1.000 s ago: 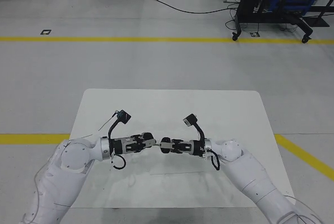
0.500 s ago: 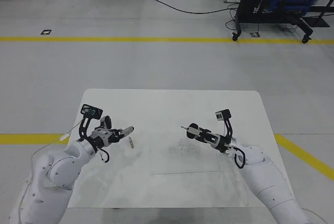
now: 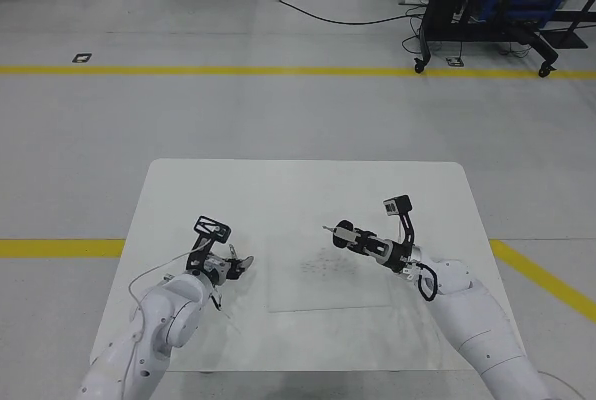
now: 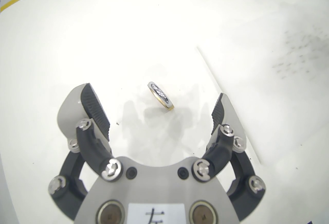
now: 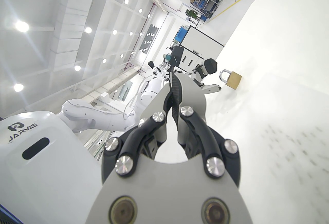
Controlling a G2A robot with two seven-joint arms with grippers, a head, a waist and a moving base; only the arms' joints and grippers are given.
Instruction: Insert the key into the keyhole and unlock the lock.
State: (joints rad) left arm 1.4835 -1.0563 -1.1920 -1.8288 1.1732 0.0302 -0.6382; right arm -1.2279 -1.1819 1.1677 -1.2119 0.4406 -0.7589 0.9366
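The brass lock (image 5: 232,79) sits on the white table (image 3: 308,190), at about 9 o'clock from the table's middle, with its silver shackle arched over the body. Whether the shackle is latched cannot be told. The left gripper (image 4: 153,96) is low over the lock with its jaws spread wide. One ribbed pad is on either side of the lock and neither touches it.

From the lock toward 2 o'clock, well apart from it, the right gripper (image 3: 332,231) is held above the table with its jaws pressed together on the key (image 3: 326,229). The key's slim pale tip pokes out toward the lock.

Between the two grippers, a patch of faint dark speckles (image 3: 323,266) marks the tabletop.
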